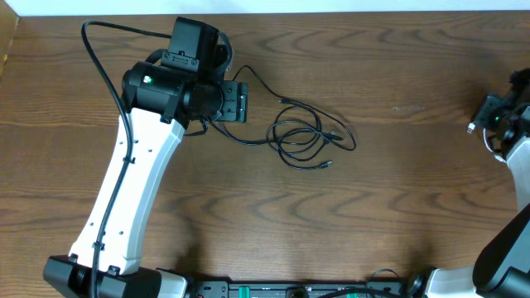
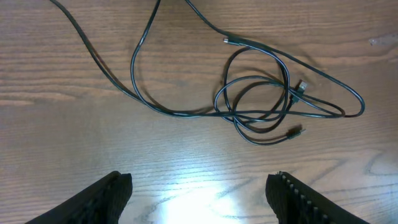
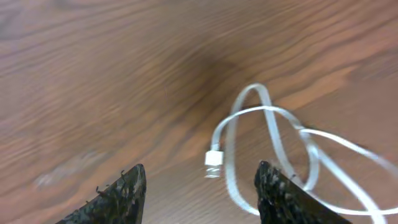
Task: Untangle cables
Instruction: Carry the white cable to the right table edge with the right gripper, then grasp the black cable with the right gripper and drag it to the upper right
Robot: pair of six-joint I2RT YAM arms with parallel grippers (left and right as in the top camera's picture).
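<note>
Thin black cables [image 1: 308, 137] lie in a loose tangle of loops on the wooden table, just right of my left gripper [image 1: 240, 103]. In the left wrist view the same black cables [image 2: 273, 93] lie ahead of my left gripper [image 2: 199, 182]; its jaws stand wide apart with only bare wood between them. The white cable [image 3: 268, 122] lies looped on the table in the right wrist view, its plug end [image 3: 213, 158] between the open jaws of my right gripper [image 3: 201, 168]. Nothing is clamped there. Overhead, my right gripper [image 1: 490, 116] is at the far right edge.
The left arm [image 1: 132, 182] crosses the table from bottom left, with its thick black arm cable [image 1: 101, 66] arching to the left. Two black cord tails [image 2: 134, 68] run back toward the left gripper. The table's far edge [image 1: 331, 12] is at the top.
</note>
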